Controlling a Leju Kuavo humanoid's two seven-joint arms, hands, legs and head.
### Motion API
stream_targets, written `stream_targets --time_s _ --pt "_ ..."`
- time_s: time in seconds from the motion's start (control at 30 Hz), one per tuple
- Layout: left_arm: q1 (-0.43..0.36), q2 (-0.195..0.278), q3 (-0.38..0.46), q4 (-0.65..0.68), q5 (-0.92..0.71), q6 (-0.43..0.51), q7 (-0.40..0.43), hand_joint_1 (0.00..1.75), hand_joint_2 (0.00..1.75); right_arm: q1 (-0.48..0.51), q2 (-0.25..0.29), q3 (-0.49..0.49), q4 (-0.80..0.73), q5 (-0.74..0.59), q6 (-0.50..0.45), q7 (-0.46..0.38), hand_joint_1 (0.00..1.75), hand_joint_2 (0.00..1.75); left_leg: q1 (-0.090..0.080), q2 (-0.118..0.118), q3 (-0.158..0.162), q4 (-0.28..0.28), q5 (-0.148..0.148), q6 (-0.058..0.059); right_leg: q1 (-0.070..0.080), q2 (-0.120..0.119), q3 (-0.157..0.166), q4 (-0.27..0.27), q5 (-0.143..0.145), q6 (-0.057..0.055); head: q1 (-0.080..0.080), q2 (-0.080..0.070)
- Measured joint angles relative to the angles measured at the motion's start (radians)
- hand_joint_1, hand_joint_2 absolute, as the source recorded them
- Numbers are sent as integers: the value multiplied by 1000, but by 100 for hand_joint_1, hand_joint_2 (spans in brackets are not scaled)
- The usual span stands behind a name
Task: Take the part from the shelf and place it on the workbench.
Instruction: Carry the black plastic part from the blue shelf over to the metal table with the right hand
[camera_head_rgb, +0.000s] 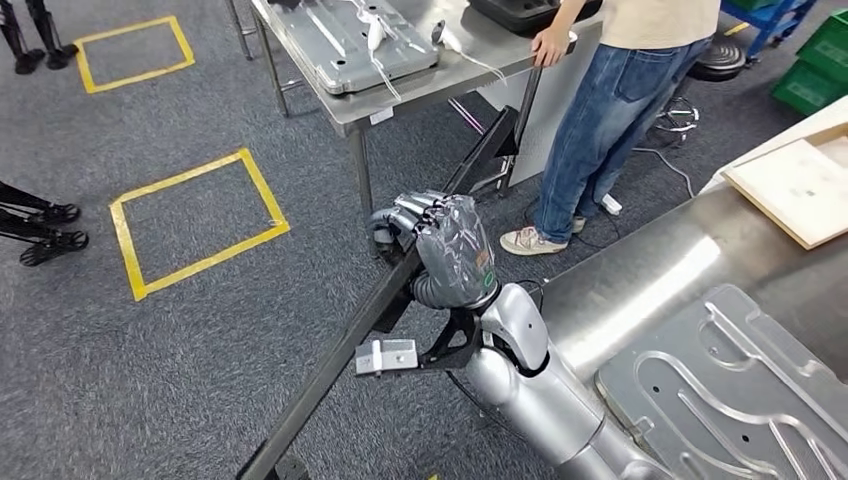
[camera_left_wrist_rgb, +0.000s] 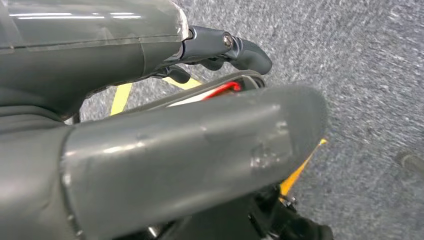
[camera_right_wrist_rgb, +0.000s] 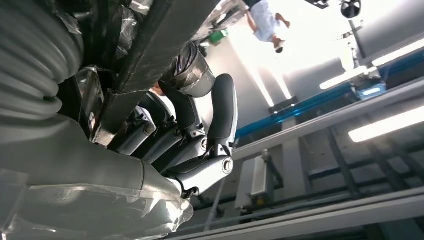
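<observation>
Black long metal bar part (camera_head_rgb: 340, 345) clamped in right hand (camera_head_rgb: 440, 250), beside steel workbench (camera_head_rgb: 640, 290), person in jeans (camera_head_rgb: 610, 110) ahead, left hand (camera_left_wrist_rgb: 150, 100) state unclear, no legible writing.

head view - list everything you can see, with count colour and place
bar: 1, long and black, running diagonally over the carpet, held near its middle
metal tables: 2, silver, one far centre, one near right
pressed metal panels: 2, grey, one on each table, the second at near right
wooden board: 1, pale, on the near table's far end
tape squares: 2, yellow, on the grey carpet at left, the second farther back
crates: green, far right, count unclear
person: 1, blue jeans and pale top, standing with a hand on the far table
right hand: 1, grey, fingers wrapped around the bar
left hand: not in view, grip unclear
</observation>
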Motion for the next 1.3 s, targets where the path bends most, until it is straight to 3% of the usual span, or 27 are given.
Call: stream_targets --time_s 0.07,0.13,0.2,0.23,0.27,0.3,0.37,0.43,0.5,0.57,0.63,0.7,0.73,0.8,0.87,0.93,1.0,1.03,1.1,1.13,1.2,1.23,1.27,1.3 --pt "-3 -3 0 0 0 1 0 0 0 -3 -2 -2 0 6 0 3 175 175 2 24 2 -8 8 15 2 -52 -22 48 -32 8 2 0" --pt "-3 -4 0 0 0 1 1 0 0 -7 -4 -3 0 7 0 5 175 175 -3 48 1 -10 9 23 4 -108 -75 164 -96 12 4 0" --pt "2 -4 0 0 0 1 1 0 0 -7 -4 -3 0 7 0 6 175 175 -6 77 0 -10 8 25 2 -120 -124 269 -134 15 3 0" --pt "3 -4 0 0 0 1 1 0 0 -7 -5 -3 0 7 0 7 175 175 -7 91 0 -10 8 25 2 -122 -127 281 -129 14 3 0" --pt "3 -4 0 0 0 1 2 0 0 -7 -6 -3 0 7 0 8 175 175 -8 104 1 -10 7 25 3 -126 -108 249 -106 11 3 0" --pt "1 -4 0 0 0 1 2 0 0 -8 -6 -3 0 7 0 8 175 175 -9 114 3 -10 5 24 6 -139 -71 184 -72 5 3 0" --pt "-1 -5 -1 0 0 1 2 0 0 -13 -6 -3 0 7 0 9 175 175 -14 133 8 -9 0 20 19 -191 2 49 -28 -11 3 0" --pt "0 -7 -1 0 0 1 2 0 0 -19 -6 -3 0 7 0 10 175 175 -20 153 11 -10 -3 12 32 -218 26 -5 -22 -23 3 0" --pt "-1 -7 -1 0 0 1 3 0 0 -20 -6 -5 1 7 1 12 175 175 -22 169 15 -12 -8 2 30 -195 26 -12 -17 -31 3 0" --pt "-2 -6 -1 0 -1 1 4 0 0 -22 -6 -6 2 7 2 14 175 175 -18 133 7 17 -36 -6 22 -170 29 -23 -10 -42 2 0" --pt "-1 -6 -1 0 -1 0 5 0 0 -24 -5 -6 3 7 3 14 175 175 -14 79 -38 120 -94 -11 17 -144 31 -27 -5 -49 2 0" --pt "4 -6 -1 0 -3 -1 6 0 0 -23 -4 -6 7 7 4 14 175 175 -13 63 -94 233 -131 -15 18 -114 30 -25 -4 -51 2 0" --pt "6 -6 -1 0 -4 -1 7 0 0 -22 -4 -6 9 7 5 14 175 175 -13 61 -107 251 -124 -16 18 -99 30 -24 -4 -51 2 0" --pt "7 -6 -1 0 -4 -2 7 0 0 -21 -4 -6 12 6 8 14 175 175 -12 55 -83 181 -59 -15 17 -69 30 -17 -5 -49 2 0" --pt "6 -5 -2 0 -4 -1 7 0 0 -22 -4 -6 12 5 10 14 175 175 -9 15 -35 62 -1 -10 16 -43 25 -7 -8 -43 2 0" --pt "5 -5 -2 0 -4 0 9 0 0 -23 -2 -6 14 3 12 14 175 175 -8 -19 -15 10 9 -5 12 -21 12 0 -6 -31 2 0" --pt "4 -5 -2 0 -4 1 10 0 0 -22 0 -6 16 1 14 14 175 175 -9 -8 -14 2 12 3 9 -1 4 -2 1 -18 1 0" --pt "3 -4 -2 0 -4 2 11 0 0 -22 0 -7 16 1 14 14 175 175 -8 3 -12 -5 16 9 10 -8 1 0 -1 -13 2 0" --pt "1 -3 -3 0 -3 3 11 0 0 -24 0 -7 17 -1 14 14 175 175 -3 26 -8 -16 24 21 13 -57 -22 51 -35 -5 6 0" --pt "1 -2 -3 0 -2 3 11 0 0 -24 0 -7 18 -2 14 14 175 175 -5 38 -7 -18 25 24 12 -87 -46 103 -65 -1 8 0" --pt "5 -1 -3 0 -2 4 12 0 0 -23 1 -7 20 -5 14 14 175 175 -7 64 -7 -18 25 26 6 -114 -102 222 -115 6 9 0" --pt "6 0 -3 0 -2 4 12 0 0 -21 0 -7 22 -6 14 14 175 175 -7 77 -7 -18 24 26 3 -119 -116 251 -119 9 9 0" --pt "7 1 -3 0 -2 4 12 0 0 -20 0 -7 24 -8 14 14 175 175 -7 90 -7 -18 23 26 1 -124 -110 241 -103 10 9 0" --pt "7 1 -3 0 -2 5 13 0 0 -20 0 -7 25 -9 14 14 175 175 -7 102 -5 -18 22 25 0 -131 -85 195 -74 9 9 0"
